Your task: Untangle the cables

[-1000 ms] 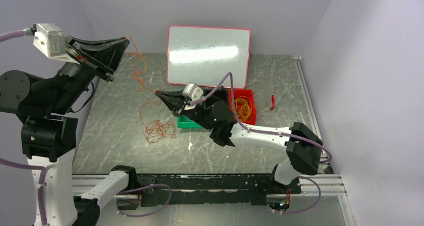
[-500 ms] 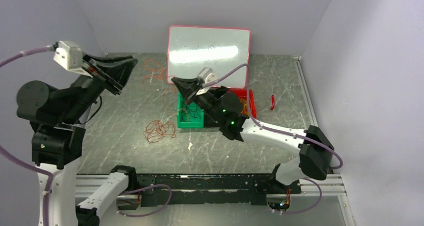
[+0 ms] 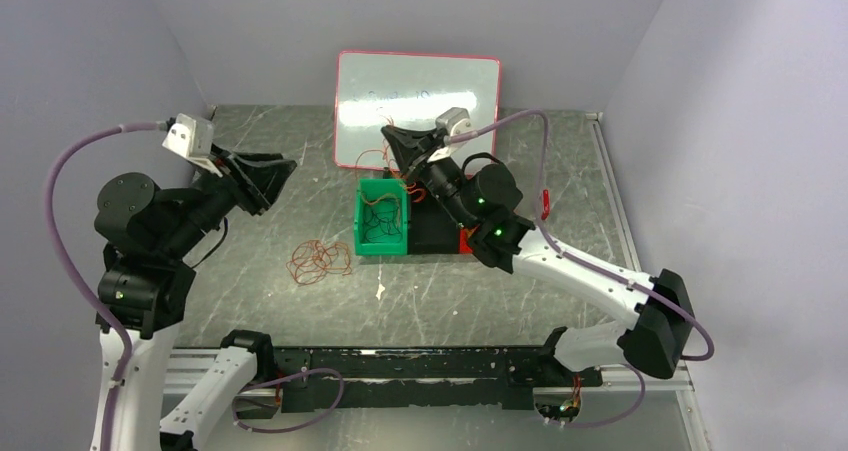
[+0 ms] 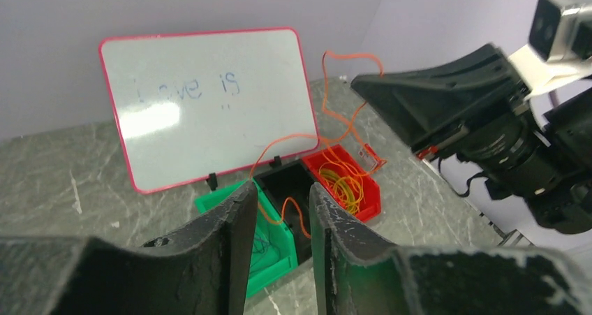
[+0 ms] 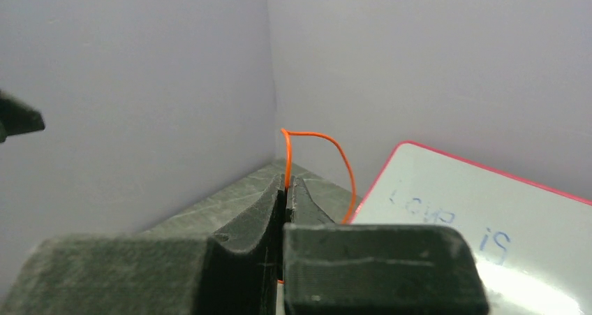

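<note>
Grey marbled table (image 3: 255,296), propped whiteboard (image 3: 385,106), green bin (image 3: 385,248), black bin (image 3: 438,235), red bin (image 4: 370,202), orange cable tangle (image 3: 320,261)

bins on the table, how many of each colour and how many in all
green bin: 1
black bin: 1
red bin: 1
total: 3

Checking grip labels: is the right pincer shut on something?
Shut on the orange cable: the right pincer has no gap, the cord emerging from between its tips.
</note>
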Available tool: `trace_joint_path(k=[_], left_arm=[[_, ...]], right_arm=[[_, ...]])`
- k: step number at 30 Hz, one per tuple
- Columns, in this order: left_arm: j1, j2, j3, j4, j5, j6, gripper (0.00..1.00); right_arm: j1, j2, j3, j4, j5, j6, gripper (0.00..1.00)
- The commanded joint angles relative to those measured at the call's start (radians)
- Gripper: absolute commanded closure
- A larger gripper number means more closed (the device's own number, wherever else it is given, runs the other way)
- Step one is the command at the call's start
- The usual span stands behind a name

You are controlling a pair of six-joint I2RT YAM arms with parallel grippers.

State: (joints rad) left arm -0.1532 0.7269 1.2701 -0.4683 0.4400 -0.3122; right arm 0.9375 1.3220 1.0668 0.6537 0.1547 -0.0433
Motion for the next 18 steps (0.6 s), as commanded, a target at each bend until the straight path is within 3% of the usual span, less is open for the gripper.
trace_joint_path(k=[1,18], left_arm=[[0.004,-0.014,-0.053,-0.028,-0.028,-0.006,0.60],[0.004,-0.044,-0.155,-0.055,-0.129,-0.009,0.55]], right_arm=[[-0.045,-0.048,0.006,-0.087,0.027,0.006,1.00],[-0.162,-0.098,-0.051,-0.209,-0.012,-0.013,1.00]])
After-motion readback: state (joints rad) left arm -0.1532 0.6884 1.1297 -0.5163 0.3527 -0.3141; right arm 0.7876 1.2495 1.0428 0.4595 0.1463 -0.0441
